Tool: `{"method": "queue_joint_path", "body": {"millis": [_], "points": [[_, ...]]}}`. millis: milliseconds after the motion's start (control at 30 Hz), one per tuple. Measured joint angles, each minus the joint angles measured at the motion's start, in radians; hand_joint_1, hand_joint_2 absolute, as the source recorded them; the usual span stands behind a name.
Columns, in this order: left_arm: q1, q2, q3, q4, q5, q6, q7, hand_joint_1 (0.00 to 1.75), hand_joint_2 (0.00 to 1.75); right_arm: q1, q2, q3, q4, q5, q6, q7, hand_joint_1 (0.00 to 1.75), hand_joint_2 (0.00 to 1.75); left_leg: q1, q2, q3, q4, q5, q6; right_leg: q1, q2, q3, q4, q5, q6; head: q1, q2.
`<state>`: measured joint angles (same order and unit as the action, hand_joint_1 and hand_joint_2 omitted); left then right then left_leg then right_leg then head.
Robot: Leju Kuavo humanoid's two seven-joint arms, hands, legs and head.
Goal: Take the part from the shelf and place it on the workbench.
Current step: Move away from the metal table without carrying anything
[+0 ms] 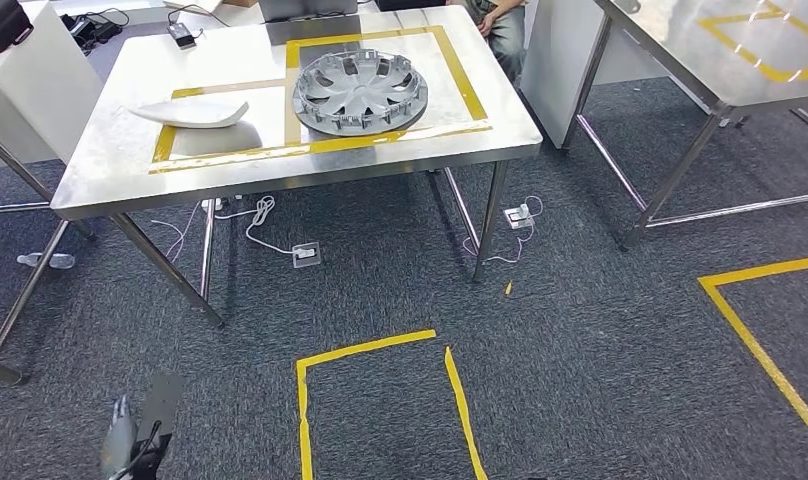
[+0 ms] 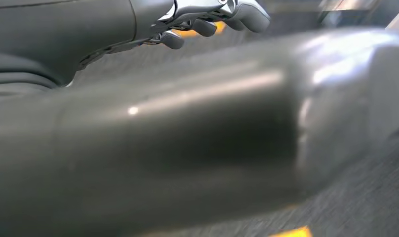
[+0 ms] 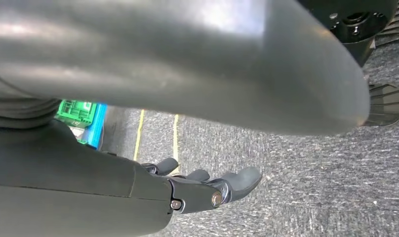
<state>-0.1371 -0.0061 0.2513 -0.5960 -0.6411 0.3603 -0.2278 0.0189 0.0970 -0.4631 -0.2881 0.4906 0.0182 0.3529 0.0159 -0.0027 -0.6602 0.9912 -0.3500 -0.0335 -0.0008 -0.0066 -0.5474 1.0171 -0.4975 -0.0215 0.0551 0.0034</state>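
Observation:
The steel workbench (image 1: 110,185) stands ahead of me in the head view, marked with yellow tape frames. A grey wheel cover (image 1: 360,92) lies flat inside the larger frame. To its left, within the smaller frame, lies a white curved panel (image 1: 192,112). My left hand (image 1: 130,438) hangs low at the picture's bottom left, far from the bench. The left wrist view has that hand (image 2: 212,19) with fingers loosely extended over the carpet, holding nothing. My right hand (image 3: 207,186) hangs over the carpet too, fingers stretched out and empty.
A second steel table (image 1: 680,40) stands at the right. A person (image 1: 505,25) sits behind the workbench. Cables and sockets (image 1: 305,253) lie under the bench. Yellow tape squares (image 1: 380,345) mark the carpet. A green and blue crate (image 3: 81,114) sits on the floor behind my right hand.

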Motion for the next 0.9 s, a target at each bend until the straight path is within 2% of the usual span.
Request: {"method": "queue_joint_path", "body": {"millis": [633,900], "points": [[0.207,0.0,-0.146,0.12,0.442,-0.246,0.155,0.0,0.0,0.079,-0.055,0.299,-0.07,-0.336,-0.013,0.0,0.0,0.0,0.0,0.0,-0.002,0.001,-0.003,0.002,0.0,0.0,-0.001,0.0,-0.002,0.003,0.0,0.0],[0.271,0.0,-0.196,0.159,0.615,-0.341,0.216,0.0,0.0,0.104,-0.073,0.4,-0.093,-0.467,-0.017,0.0,0.0,0.0,0.0,0.0,-0.002,0.001,-0.003,0.002,0.0,0.0,-0.001,0.0,-0.002,0.003,0.0,0.0]]}}
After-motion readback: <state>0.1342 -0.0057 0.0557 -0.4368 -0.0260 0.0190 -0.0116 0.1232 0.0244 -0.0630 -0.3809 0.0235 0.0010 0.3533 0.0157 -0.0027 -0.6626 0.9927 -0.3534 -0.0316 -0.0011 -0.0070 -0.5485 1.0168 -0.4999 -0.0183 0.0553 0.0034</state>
